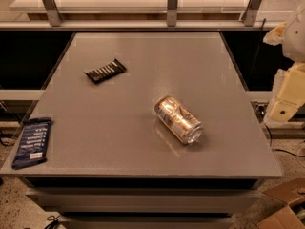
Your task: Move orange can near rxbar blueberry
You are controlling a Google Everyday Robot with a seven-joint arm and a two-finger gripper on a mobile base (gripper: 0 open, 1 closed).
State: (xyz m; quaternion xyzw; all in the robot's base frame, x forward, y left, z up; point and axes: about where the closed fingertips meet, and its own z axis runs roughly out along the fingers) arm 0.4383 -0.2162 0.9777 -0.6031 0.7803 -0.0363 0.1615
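The orange can (178, 119) lies on its side right of the middle of the grey table (143, 46), its silver end facing front right. The rxbar blueberry (32, 142), a flat navy wrapper with white text, lies at the table's front left corner, partly over the edge. They are far apart. My gripper (287, 95), a pale cream shape, hangs off the table's right side, to the right of the can and not touching it.
A smaller black-brown bar wrapper (105, 71) lies at the back left of the table. A metal rail with posts (172, 6) runs behind the table. Cardboard boxes (286, 209) sit on the floor at the front right.
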